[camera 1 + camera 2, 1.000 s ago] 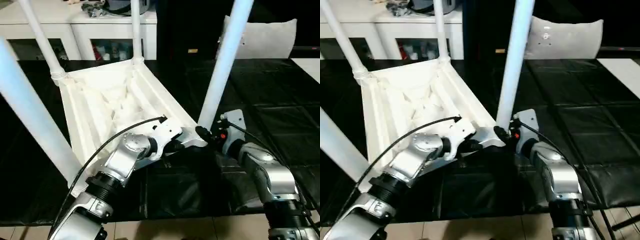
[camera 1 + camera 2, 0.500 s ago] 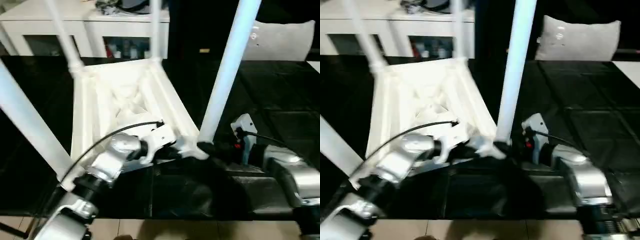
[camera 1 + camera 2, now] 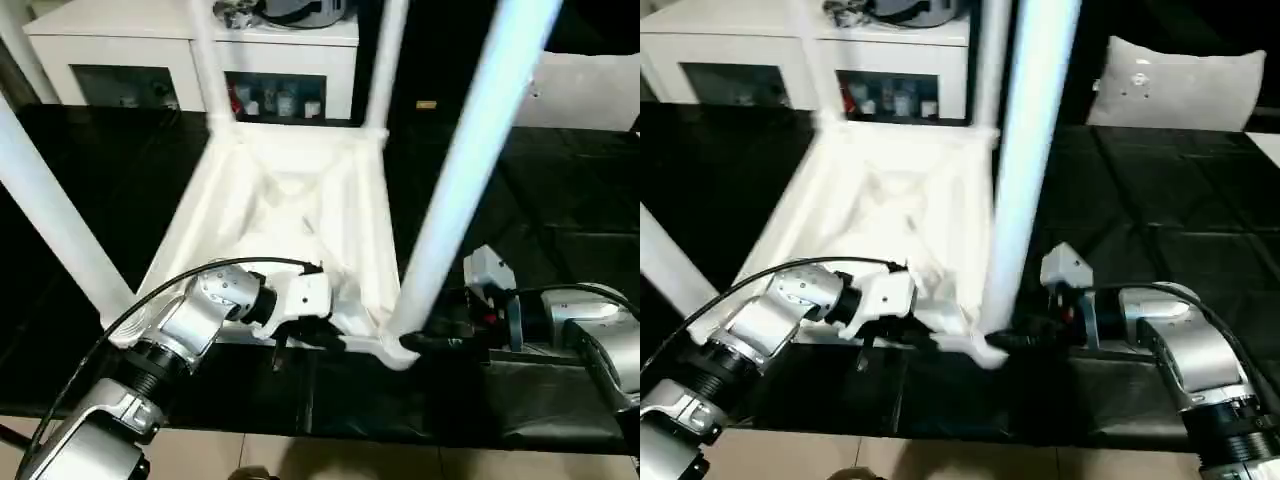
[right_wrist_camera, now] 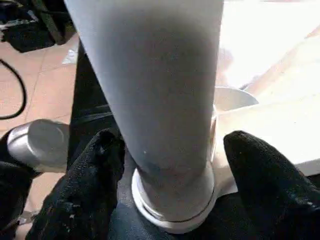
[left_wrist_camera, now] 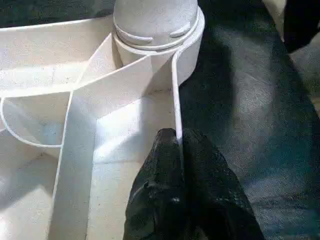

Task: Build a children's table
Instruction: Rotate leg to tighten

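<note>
Inspected with the white plastic children's table (image 3: 290, 200) inverted on the black-covered worktable (image 3: 560, 190), square ribbed top down, four long white tapered tube legs standing up from the round corner sockets. Found the left gripper (image 5: 179, 145) pinched together on the thin white rim wall of the top, one black finger (image 5: 162, 165) on each side of that wall, just beside the near-corner socket (image 5: 157, 30). Found the right gripper (image 4: 167, 150) spread apart around the base of the near white tube leg (image 3: 460, 190), its black fingers (image 4: 95, 165) flanking the tube on both sides with a visible gap to the tube on each side; no contact confirmed there. Noted as the governing relation: leg lying directly between the right fingers, its long axis rising steeply away from them, roughly crosswise to the closing direction; collar of the leg seated in the socket immediately ahead of and below the fingertips. Judged the right arm nearer to the leg, the left arm nearer to the top's rim and serving as the brace. Judged any coming squeeze or twist on that leg to depend on the fingers staying centred on the tube just above the collar.
</note>
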You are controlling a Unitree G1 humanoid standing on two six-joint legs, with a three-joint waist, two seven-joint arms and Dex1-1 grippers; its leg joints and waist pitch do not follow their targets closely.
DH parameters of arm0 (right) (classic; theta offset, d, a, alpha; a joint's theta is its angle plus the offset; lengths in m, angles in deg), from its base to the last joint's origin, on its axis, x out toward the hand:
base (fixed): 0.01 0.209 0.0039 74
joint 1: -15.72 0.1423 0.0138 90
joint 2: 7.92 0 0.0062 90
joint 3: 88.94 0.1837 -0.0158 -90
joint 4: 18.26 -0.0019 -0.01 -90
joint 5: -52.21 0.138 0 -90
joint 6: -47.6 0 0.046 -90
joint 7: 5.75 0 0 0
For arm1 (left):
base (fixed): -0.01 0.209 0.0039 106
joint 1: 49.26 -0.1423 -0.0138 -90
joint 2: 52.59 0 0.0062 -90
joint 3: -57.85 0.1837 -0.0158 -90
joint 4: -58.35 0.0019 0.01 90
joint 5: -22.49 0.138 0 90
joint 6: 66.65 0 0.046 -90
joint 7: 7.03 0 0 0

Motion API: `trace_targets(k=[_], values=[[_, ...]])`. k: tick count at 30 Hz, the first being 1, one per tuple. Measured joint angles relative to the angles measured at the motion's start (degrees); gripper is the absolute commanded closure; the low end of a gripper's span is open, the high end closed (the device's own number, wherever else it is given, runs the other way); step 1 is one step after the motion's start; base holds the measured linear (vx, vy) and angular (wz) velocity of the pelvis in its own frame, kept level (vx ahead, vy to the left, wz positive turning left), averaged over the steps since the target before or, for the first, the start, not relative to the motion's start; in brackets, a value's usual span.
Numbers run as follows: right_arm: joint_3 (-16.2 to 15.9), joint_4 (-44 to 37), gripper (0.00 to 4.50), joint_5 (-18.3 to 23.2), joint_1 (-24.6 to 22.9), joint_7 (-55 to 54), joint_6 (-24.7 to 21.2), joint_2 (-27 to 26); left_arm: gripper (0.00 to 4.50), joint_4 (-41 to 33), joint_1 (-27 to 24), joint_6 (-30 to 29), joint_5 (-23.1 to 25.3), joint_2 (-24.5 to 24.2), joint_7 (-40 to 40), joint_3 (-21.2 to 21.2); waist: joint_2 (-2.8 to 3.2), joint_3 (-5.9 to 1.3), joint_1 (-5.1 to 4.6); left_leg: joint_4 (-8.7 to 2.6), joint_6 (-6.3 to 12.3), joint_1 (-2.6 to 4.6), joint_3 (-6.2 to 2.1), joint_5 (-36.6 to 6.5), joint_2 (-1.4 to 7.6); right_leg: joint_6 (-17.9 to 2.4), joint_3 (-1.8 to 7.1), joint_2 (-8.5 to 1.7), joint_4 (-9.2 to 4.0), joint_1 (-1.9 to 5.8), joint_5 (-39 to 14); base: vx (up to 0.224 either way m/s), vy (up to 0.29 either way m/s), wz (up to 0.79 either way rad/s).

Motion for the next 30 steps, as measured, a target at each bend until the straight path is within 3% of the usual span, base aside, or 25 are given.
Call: trace_targets(k=[3,13,20,22,25,28,30], values=[[-1.2,0.2,1.73,0.2,0.0,1.5,0.1,0.0,4.50,0.8,0.4,1.1,-0.2,-0.2,-0.7,0.3,-0.01,-0.01,0.01,0.01,0.00,0.00,0.00,0.0,0.00,0.0,0.01,0.00,0.01,0.00,0.0,0.000,0.000,0.00],[-1.1,0.4,2.46,1.0,-0.3,2.0,-1.0,-0.2,4.50,1.1,0.5,1.7,-0.5,-0.2,-1.9,0.4,-0.04,-0.02,0.04,0.01,0.00,0.00,0.00,0.0,0.00,0.0,0.00,0.00,0.01,0.01,0.0,0.000,0.000,0.00],[1.2,-0.8,2.55,2.5,-2.1,-3.2,-5.2,-3.8,4.50,0.9,0.0,-3.5,-1.5,0.4,-0.4,-1.1,-0.05,-0.02,-0.32,0.00,-0.09,0.05,0.02,0.0,0.00,0.0,0.02,0.00,0.04,0.17,0.0,0.000,0.000,0.00],[2.6,-0.1,2.55,1.5,-1.5,-9.4,-6.7,-6.9,4.50,1.4,0.0,-6.8,-0.8,1.4,3.5,-2.7,-0.08,-0.01,-1.16,-0.01,-0.43,0.26,0.02,0.0,0.02,0.0,-0.02,0.02,0.01,0.42,0.0,0.000,0.000,0.00],[4.8,0.9,2.57,-1.0,0.5,-21.6,-10.0,-12.1,4.50,2.7,0.8,-10.7,0.9,4.6,11.0,-4.5,-0.25,0.10,-3.79,0.03,-0.57,0.42,0.00,0.1,0.05,0.0,-0.19,0.02,-0.24,0.57,0.0,0.000,0.000,0.00],[7.3,1.3,2.57,-2.8,2.1,-31.8,-13.6,-17.1,4.50,4.4,1.5,-13.4,1.2,7.9,16.9,-5.5,-0.35,0.16,-5.79,0.01,-0.57,0.51,-0.12,0.1,0.10,0.1,-0.50,0.02,-0.67,0.83,0.1,0.000,0.000,0.00],[8.9,1.3,2.57,-5.2,3.2,-41.5,-14.5,-21.9,4.50,6.1,2.3,-15.6,2.1,11.0,22.6,-6.7,-0.34,0.16,-6.60,0.00,-0.57,0.51,-0.21,0.1,0.10,0.1,-0.61,0.04,-0.89,0.89,0.1,0.000,0.000,0.00]])
